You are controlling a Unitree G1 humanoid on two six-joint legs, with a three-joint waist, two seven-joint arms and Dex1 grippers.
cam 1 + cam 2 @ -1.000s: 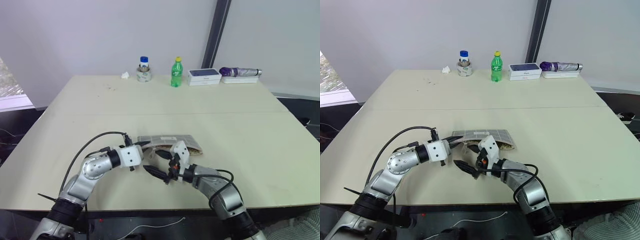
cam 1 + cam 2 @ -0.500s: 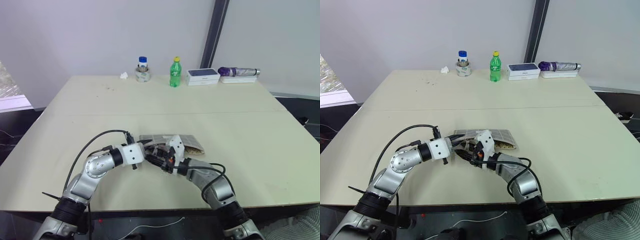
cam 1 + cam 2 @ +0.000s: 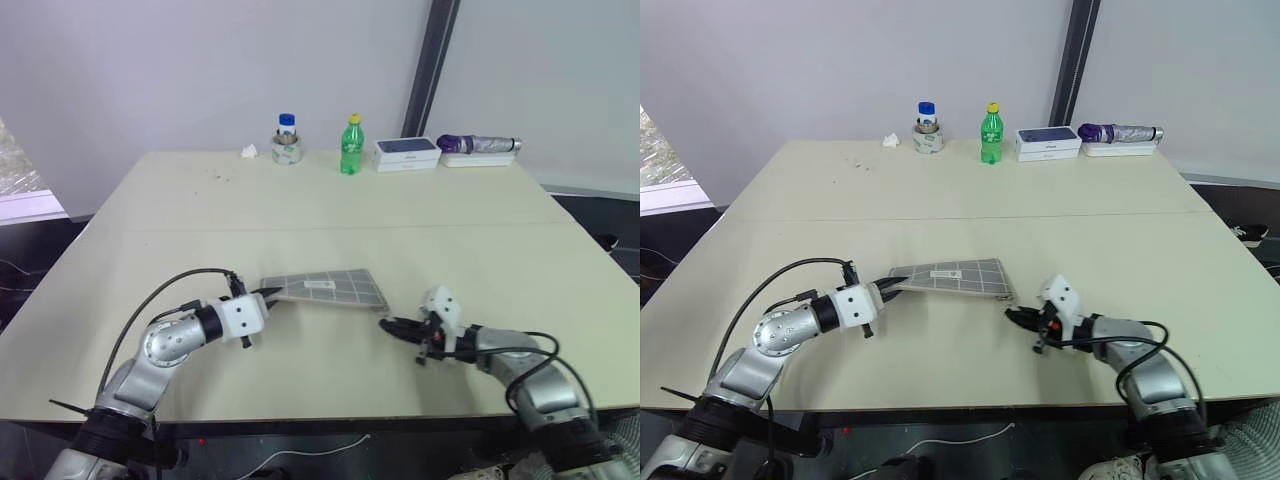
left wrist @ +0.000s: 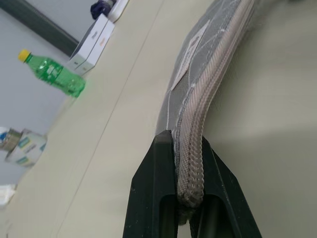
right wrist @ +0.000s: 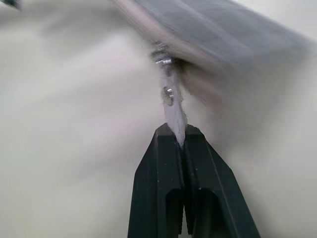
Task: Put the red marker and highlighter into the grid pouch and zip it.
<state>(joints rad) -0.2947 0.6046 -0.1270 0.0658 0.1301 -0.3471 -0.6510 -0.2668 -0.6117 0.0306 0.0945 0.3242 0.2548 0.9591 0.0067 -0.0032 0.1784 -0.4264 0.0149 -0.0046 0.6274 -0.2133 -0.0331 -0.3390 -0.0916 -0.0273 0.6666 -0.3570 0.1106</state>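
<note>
The grid pouch (image 3: 322,288) is held tilted, its zipper edge off the desk (image 3: 470,250), strung between the two arms, its long axis running from one end effector to the other. The left end effector (image 4: 185,198) has its fingers pressed onto the pouch's near end, the zipper seam caught between them and the fabric stretching straight away from its tips. Off the far corner of the pouch, the right end effector (image 5: 179,139) has its fingers shut on the thin zipper pull (image 5: 171,106), which runs from the fingertips up to the slider at the pouch's edge. So the pouch lies directly ahead of the right end effector's tips, and the pull points back along the zipper line toward the left one.

The red marker and highlighter are nowhere on the open desk; I judge they are inside the pouch, though nothing shows through the fabric. The zipper looks drawn along the pouch's whole length, so the closing step seems done or nearly so.

A second ago both end effectors were crowded together at the left end of the pouch, the right one spread wide and the pouch mouth gaping with something tan showing inside. Since then the right arm has swung well out to its own side with its fingers clamped, the left has drawn a little the other way, and the pouch is now held tilted and taut.

Beyond the arms, a green bottle (image 3: 352,144) and boxes (image 3: 407,152) stand at the desk's far edge.
</note>
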